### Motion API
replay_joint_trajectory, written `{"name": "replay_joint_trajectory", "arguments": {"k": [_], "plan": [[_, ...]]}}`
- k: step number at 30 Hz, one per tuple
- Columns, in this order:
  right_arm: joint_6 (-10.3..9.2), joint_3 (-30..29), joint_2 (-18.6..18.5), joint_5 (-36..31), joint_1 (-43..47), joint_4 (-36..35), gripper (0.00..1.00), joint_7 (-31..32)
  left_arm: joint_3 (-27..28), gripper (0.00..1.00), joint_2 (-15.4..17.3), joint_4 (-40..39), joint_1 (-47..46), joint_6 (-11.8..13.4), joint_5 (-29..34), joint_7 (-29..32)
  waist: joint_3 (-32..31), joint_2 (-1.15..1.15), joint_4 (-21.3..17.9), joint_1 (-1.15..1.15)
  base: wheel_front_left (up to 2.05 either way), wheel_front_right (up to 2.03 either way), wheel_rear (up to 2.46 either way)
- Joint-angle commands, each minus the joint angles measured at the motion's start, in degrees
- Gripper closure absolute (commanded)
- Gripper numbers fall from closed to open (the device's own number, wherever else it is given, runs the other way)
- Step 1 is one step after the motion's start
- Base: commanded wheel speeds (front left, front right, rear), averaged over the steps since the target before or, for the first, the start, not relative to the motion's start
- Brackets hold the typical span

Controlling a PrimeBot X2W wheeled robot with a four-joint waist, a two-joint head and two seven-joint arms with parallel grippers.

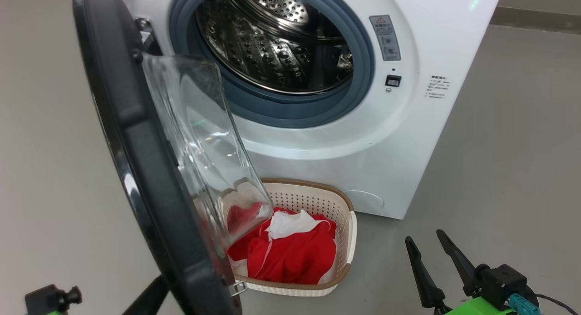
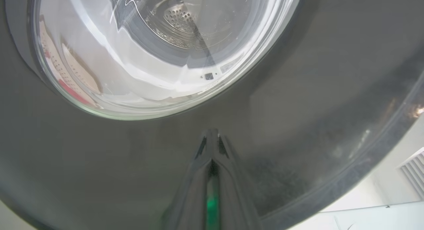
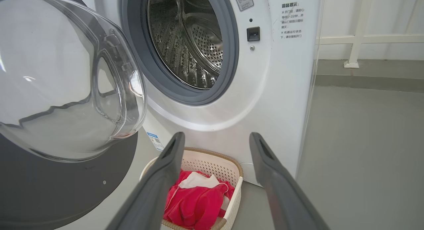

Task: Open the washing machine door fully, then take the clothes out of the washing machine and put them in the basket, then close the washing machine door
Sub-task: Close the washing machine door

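The washing machine [image 1: 408, 138] stands with its door [image 1: 131, 138] swung out to the left, glass window [image 1: 199, 138] bulging inward. No clothing shows in its steel drum [image 1: 277, 38]. The red and white clothes [image 1: 295, 256] lie in the cream basket [image 1: 317, 188] on the floor under the opening. My left gripper [image 2: 212, 132] is shut, its tips against the door's glossy black outer rim [image 2: 298, 107] just below the glass. Low on the right, my right gripper [image 1: 424, 237] hangs open and holds nothing. In the right wrist view that gripper [image 3: 217, 137] points at the machine front above the basket [image 3: 208, 165] and the clothes [image 3: 195, 203].
Grey floor [image 1: 499, 169] stretches to the right of the machine. A white rail and post [image 3: 356, 41] run along the wall behind it. The open door [image 3: 49, 190] blocks the space left of the basket.
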Motion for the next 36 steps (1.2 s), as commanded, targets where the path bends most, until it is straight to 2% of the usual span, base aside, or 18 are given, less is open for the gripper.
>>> {"name": "replay_joint_trajectory", "arguments": {"k": [1, 9, 16, 24, 36], "plan": [[0.37, 1.1, -0.4, -0.3, -2.7, -1.6, 0.0, -0.4, 2.4, 1.0, -0.4, -1.5, -3.2, -0.3, 1.0, 1.7, 0.2, 0.0, -0.7, 0.0, 0.0, 0.0, 0.0], [0.37, 1.0, -0.4, -0.3, -3.2, -1.8, 0.0, -0.4, 2.2, 1.0, -4.7, -1.9, -6.1, -0.3, 4.5, 4.7, 1.0, 0.0, -2.9, 0.0, 0.0, 0.0, 0.0], [0.37, 0.7, -0.4, 0.0, -3.8, -2.4, 0.0, -0.4, -1.6, 1.0, -6.8, -1.1, -10.1, -0.3, 8.8, 4.4, 2.4, 0.0, -6.1, 0.0, 0.0, 0.0, 0.0], [0.37, 0.1, -0.4, 0.2, -4.3, -3.2, 0.0, -0.4, -5.5, 1.0, -6.2, 1.6, -16.2, -0.3, 12.0, -0.5, 4.5, 0.0, -10.0, 0.0, 0.0, 0.0, 0.0], [0.37, -0.9, -0.4, 1.4, -5.2, -4.2, 0.0, -0.4, -12.9, 1.0, -2.1, 9.3, -28.6, -0.3, 13.8, -10.9, 8.4, 0.0, -15.9, 0.0, 0.0, 0.0, 0.0]]}}
